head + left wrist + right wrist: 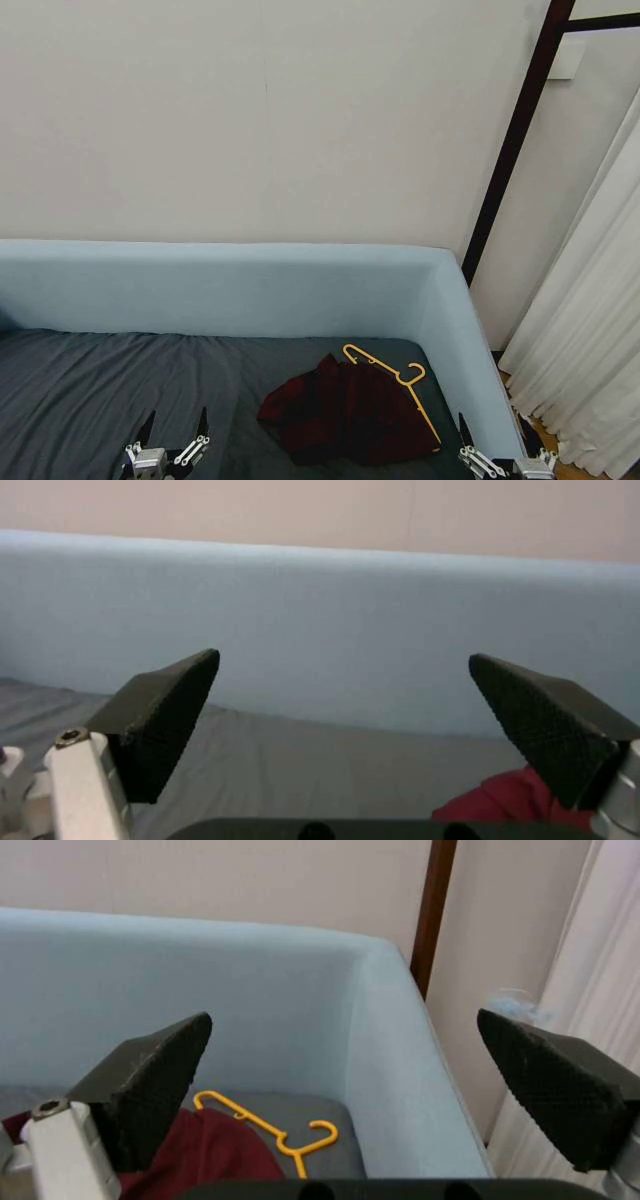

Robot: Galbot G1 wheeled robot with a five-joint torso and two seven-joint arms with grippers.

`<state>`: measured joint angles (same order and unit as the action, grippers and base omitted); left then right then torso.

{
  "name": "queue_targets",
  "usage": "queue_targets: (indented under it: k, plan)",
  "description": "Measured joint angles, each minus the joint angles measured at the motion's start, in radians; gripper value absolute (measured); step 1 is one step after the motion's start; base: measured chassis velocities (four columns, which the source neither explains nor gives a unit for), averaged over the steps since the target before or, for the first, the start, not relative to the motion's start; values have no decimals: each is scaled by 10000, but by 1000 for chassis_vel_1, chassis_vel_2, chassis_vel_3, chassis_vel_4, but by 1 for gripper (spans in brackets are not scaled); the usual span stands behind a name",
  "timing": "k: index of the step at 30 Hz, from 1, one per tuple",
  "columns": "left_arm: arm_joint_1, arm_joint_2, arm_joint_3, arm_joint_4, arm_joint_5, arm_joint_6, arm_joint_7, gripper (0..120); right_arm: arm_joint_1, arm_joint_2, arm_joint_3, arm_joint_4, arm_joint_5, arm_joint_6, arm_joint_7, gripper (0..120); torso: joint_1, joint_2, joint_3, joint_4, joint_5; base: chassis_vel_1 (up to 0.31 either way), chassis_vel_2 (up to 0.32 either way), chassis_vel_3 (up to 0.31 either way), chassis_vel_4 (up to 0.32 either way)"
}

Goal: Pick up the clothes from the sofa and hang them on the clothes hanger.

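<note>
Maroon garment (345, 420) touching yellow hanger (380, 365), blue sofa (200, 290)

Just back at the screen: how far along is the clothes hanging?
Nothing looks done: the dark red garment lies on the sofa, yellow hanger at its edge. Nothing in hand: left gripper and right gripper hover open, apart from it. Grasping and hanging remain.

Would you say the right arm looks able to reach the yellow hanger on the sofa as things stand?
Probably yes. The right gripper is open and close beside the hanger, which lies at the edge of the red garment with nothing covering it. The sofa armrest stands close alongside, though.
</note>
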<state>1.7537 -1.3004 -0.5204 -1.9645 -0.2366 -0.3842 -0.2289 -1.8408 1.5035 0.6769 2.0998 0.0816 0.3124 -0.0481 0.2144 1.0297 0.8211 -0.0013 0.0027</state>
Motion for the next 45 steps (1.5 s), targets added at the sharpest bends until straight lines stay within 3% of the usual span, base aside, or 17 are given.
queue_targets:
  k: [17,24,29,30,34,37,39,40,44,45]
  plan:
    - [109,77,233,-214,-4,-449,77,99,-28,-257,65,-152,454,401,-195,100,1,0,0,-1,0,0,0,0,0]
    - [46,138,323,-36,154,-553,121,99,-5,-368,-193,29,506,37,-33,100,1,-1,0,-2,-1,0,0,0,0]
    - [131,154,432,493,170,-724,142,99,518,-1754,-854,583,1662,-1549,503,100,1,0,1,6,1,0,0,0,0]
    - [131,154,432,493,170,-724,142,99,518,-1754,-854,583,1662,-1549,503,100,1,0,1,6,1,0,0,0,0]
    - [-93,323,947,951,189,-724,212,99,964,-3177,-899,680,3409,-2848,884,100,1,-1,0,-11,-2,0,0,0,0]
    - [-10,227,1018,1051,262,-758,253,99,1728,-4025,-1204,372,4360,-3589,991,100,1,-1,1,-4,3,0,0,0,0]
    - [130,83,1013,1062,321,-824,288,99,2645,-4755,-1752,-79,5023,-4087,1055,100,0,-1,1,4,1,0,0,0,0]
    - [130,83,1013,1062,321,-824,288,99,2645,-4755,-1752,-79,5023,-4087,1055,100,0,-1,1,4,1,0,0,0,0]
    - [366,-148,827,1042,488,-905,312,99,5033,-5756,-3904,-1551,5592,-4598,1106,100,1,-2,1,-3,2,0,0,0,0]
    - [366,-148,827,1042,488,-905,312,99,5033,-5756,-3904,-1551,5592,-4598,1106,100,1,-2,1,-3,2,0,0,0,0]
